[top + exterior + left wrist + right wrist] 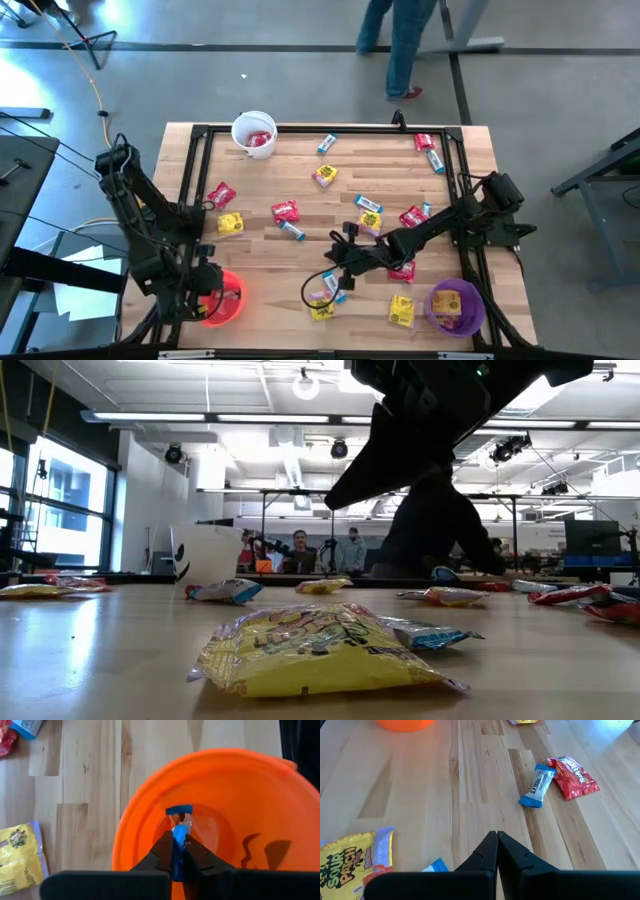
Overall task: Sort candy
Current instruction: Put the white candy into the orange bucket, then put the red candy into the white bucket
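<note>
High view looks straight down on a pale wooden counter point(300, 160) framed by black rails, with wrapped candy point(285, 211) scattered across its middle and right side and three cups near its edges. At the near-left corner, the left end effector point(179, 851) hangs over the orange cup point(240, 795), its fingers pinched together on a slim blue-and-white bar point(178, 840) that points down into the cup's hollow. The right end effector point(497, 845) sits low over the near-centre boards with its fingers pressed shut on nothing, a yellow packet point(345, 862) and a scrap of blue wrapper just beside it, and a blue-and-white bar point(538, 785) touching a red packet point(574, 776) farther ahead. Bare wood lies between that end effector and the orange cup. A white cup point(254, 133) holding red packets stands by the far rail, left of centre; a purple cup point(456, 305) with yellow packets inside stands at the near-right corner. More red packets and blue bars lie close to the far-right rail. From the low view a yellow packet point(310, 650) fills the foreground at the counter's near edge, with people visible in the room behind.
</note>
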